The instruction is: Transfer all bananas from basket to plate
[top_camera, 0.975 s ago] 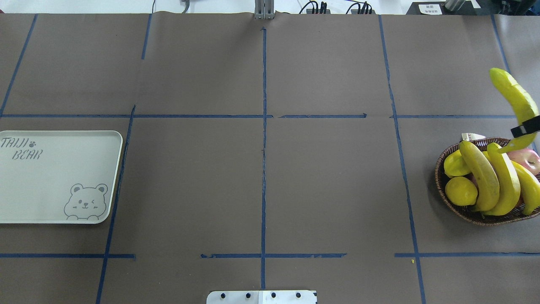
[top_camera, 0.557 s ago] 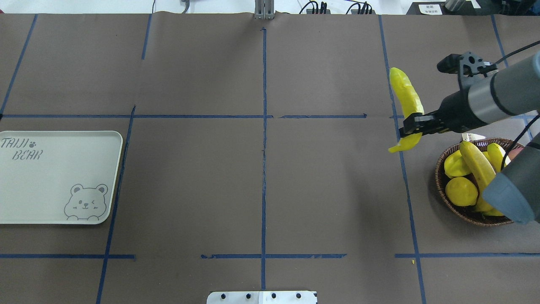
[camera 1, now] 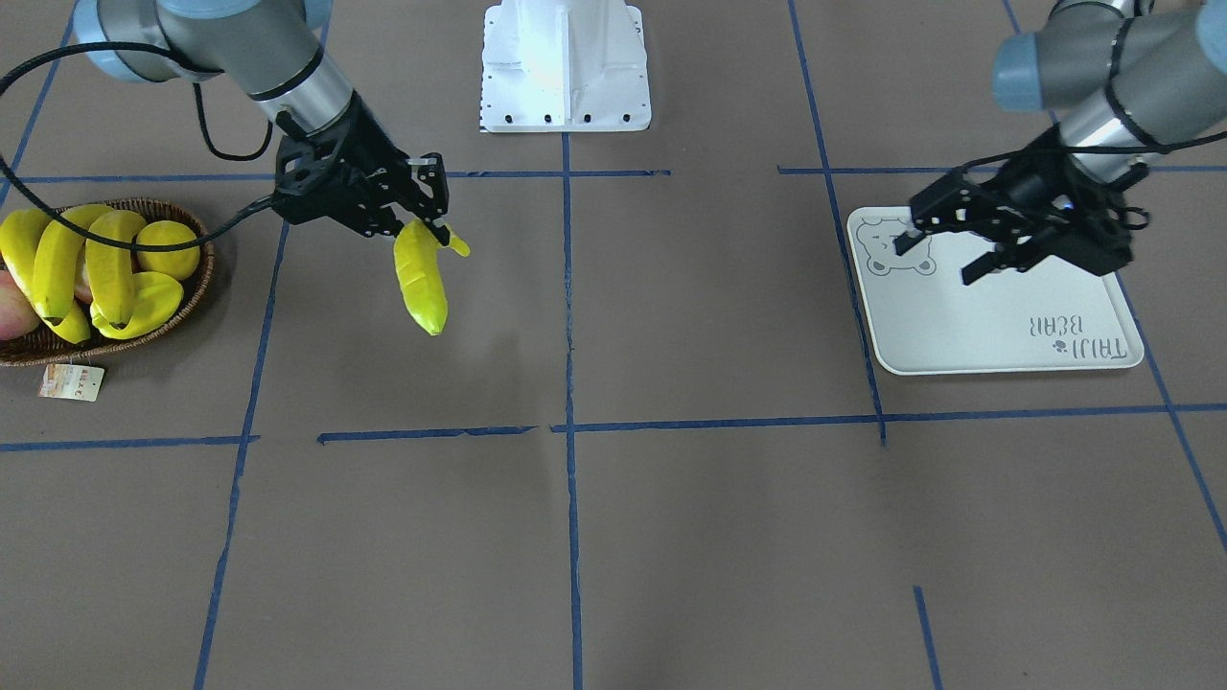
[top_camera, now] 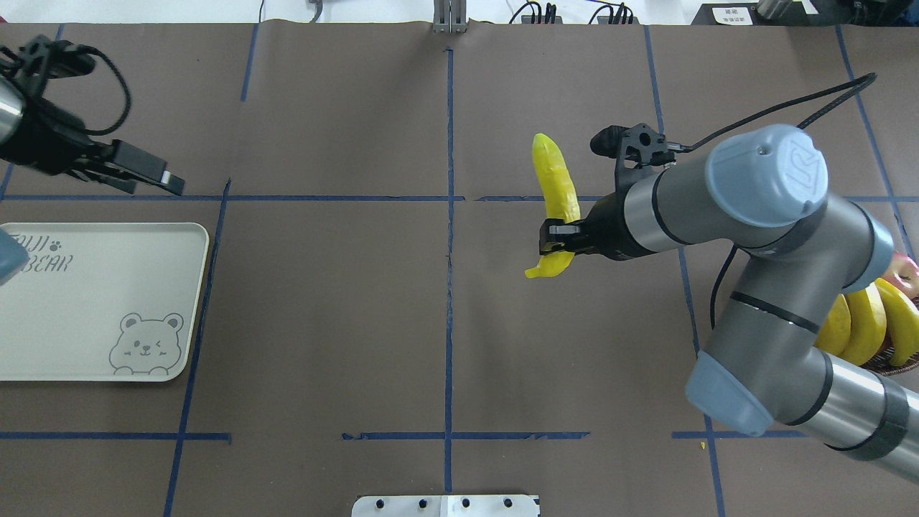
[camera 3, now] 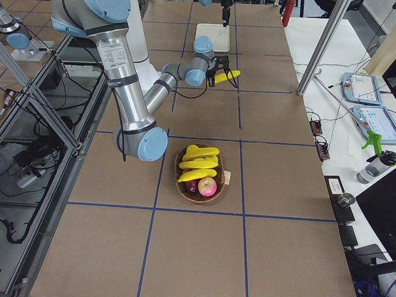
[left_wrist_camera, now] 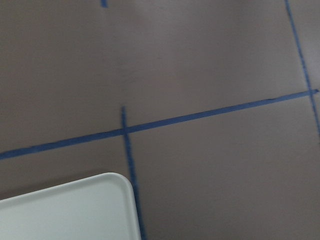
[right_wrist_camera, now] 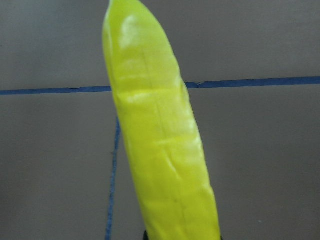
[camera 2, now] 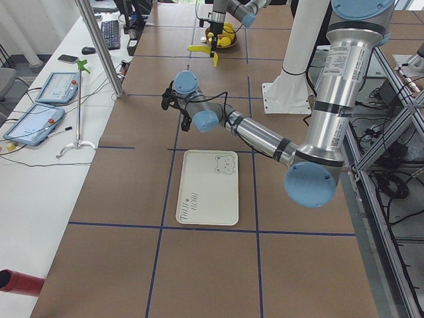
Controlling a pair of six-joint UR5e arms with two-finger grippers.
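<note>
Front view: my right gripper [camera 1: 428, 228] is pinching one long curved bright yellow banana [camera 1: 422, 283] in the air. Three other bananas [camera 1: 57, 264] wait in the oval brown woven wicker basket [camera 1: 196, 287]. The left gripper [camera 1: 939, 257] has its jaws spread by the flat white rectangular bear-print plate [camera 1: 1007, 331] (nothing on it yet). Overhead: the carried banana is well short of the plate.

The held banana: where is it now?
Overhead view: the banana hangs in the right gripper, just right of the centre tape line, far from the plate.

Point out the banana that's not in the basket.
The banana gripped near its stem by the right end effector, held in the air over the table. The other bananas lie in the basket.
</note>
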